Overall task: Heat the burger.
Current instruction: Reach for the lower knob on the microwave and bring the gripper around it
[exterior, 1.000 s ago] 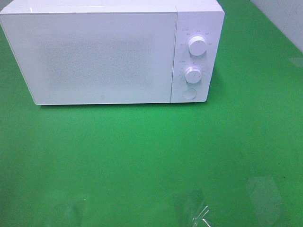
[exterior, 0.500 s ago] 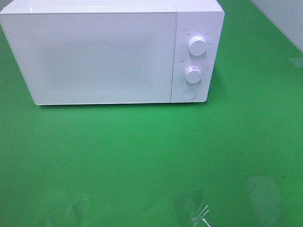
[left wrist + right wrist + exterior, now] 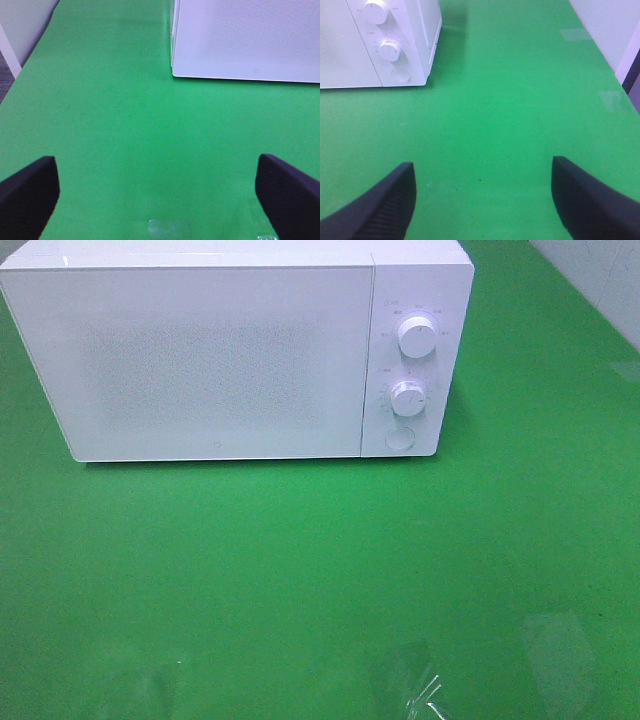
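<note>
Burger nowhere in sight: it is not on the green counter (image 3: 300, 570), and the white microwave (image 3: 220, 360), standing toward the far edge with its door shut, hides whatever is inside. Over the near part of the counter hang the left tool (image 3: 160, 200) and the right tool (image 3: 485, 200), each with jaws spread wide and nothing between them. The microwave lies straight ahead of both. Its round button (image 3: 399, 438) sits at the right-hand end, so the right arm looks the nearer.

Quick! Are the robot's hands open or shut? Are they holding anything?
Left gripper: open, holding nothing.
Right gripper: open, holding nothing.
</note>
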